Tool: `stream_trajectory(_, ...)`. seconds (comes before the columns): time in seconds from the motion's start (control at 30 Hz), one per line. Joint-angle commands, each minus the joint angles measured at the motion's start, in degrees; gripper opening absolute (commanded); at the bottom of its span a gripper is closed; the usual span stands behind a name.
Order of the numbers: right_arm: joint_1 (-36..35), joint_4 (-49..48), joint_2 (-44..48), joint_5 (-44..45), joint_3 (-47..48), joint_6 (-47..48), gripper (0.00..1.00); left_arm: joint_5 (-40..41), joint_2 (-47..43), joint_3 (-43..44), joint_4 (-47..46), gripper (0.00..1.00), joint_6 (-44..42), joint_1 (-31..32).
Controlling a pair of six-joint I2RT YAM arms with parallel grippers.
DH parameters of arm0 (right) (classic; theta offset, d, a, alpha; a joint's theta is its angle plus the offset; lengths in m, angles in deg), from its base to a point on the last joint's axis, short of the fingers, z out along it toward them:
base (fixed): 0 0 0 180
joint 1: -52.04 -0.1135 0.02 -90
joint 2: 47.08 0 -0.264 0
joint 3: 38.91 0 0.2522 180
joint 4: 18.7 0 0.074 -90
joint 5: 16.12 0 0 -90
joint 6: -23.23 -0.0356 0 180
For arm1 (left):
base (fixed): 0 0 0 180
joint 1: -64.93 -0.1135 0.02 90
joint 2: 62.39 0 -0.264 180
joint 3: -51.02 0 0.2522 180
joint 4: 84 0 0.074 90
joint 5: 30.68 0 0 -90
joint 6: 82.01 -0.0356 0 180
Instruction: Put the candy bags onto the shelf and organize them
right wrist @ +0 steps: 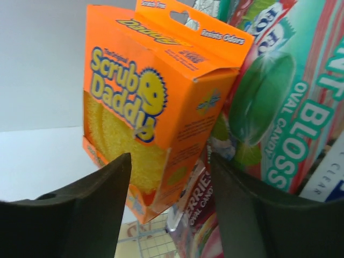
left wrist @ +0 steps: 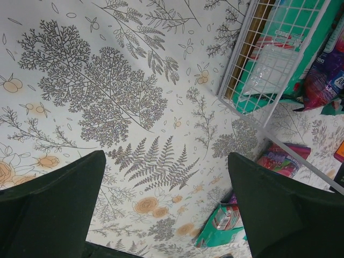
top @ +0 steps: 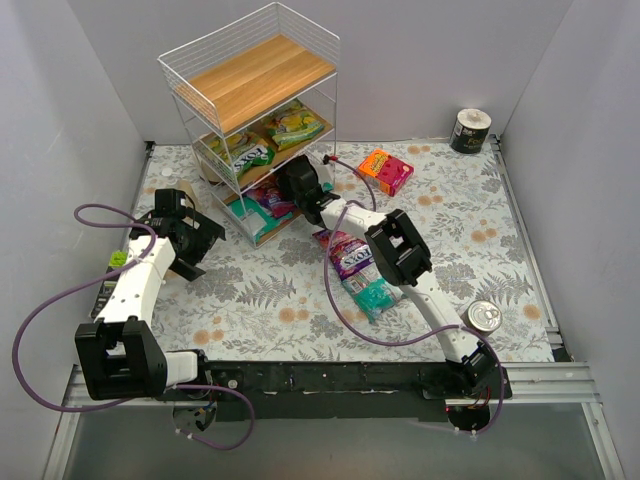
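Left end effector (left wrist: 166, 158) spread wide, hanging over floral tabletop (top: 270, 290). Shelf (top: 255, 75): yellow-green candy bags (top: 290, 125) on middle tier, purple bag (top: 268, 197) on bottom tier. Right end effector (right wrist: 171, 158) spread too, up at bottom tier, orange Scrub Daddy box (right wrist: 156, 80) just ahead of fingers. Loose purple bag (top: 348, 258) and loose teal bag (top: 375, 297) touching, flat on tabletop by right elbow.

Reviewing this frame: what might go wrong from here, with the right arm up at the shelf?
1. The open right end effector is close to an orange box standing beside shelved bags; pushing in may topple them.
2. The right arm crosses above a purple bag and a teal bag on the table; pulling back may drag them.
3. A can stands near its lower link and may get knocked.
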Motion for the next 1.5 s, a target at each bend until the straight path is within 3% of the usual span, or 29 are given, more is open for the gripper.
stream_trajectory(0.0,1.02,3.2,-1.26,2.29,-1.32,-0.52,0.56,1.24,-0.53,-0.34,-0.6,0.98,-0.58,0.2)
stream_trajectory(0.07,1.02,0.23,-0.91,2.21,-3.42,-0.17,0.32,1.33,-0.62,-0.34,-0.51,0.98,-0.66,0.2)
stream_trajectory(0.1,1.02,-0.23,-0.82,2.47,-3.86,-0.08,0.16,1.42,-0.62,-0.26,-0.51,0.98,-0.75,0.2)
stream_trajectory(0.17,1.02,-2.25,-0.2,2.64,-4.66,0.71,0.02,1.42,-0.7,-0.34,-0.42,0.98,-0.75,0.2)
stream_trajectory(0.43,1.02,-16.47,4.88,2.47,-13.7,5.72,0.01,1.07,-0.88,-0.43,-0.78,0.98,-0.84,0.2)
stream_trajectory(0.83,1.28,-26.95,14.46,-0.78,-24.78,8.1,0.01,0.72,-2.37,-0.69,-0.78,0.98,-1.63,0.11)
stream_trajectory(1.1,1.1,-21.42,23.6,-1.75,-33.39,3.09,0.01,-0.16,-3.43,-1.84,-1.57,0.98,-1.98,0.2)
stream_trajectory(1.3,0.67,-8.18,32.55,-5.61,-38.05,1.51,0.01,-1.99,-4.66,-3.33,-3.41,0.98,-2.33,0.2)
stream_trajectory(1.47,0.4,2.05,40.22,-3.69,-44.64,0.88,0.01,-3.15,-5.8,-5.0,-4.99,0.98,-2.51,0.2)
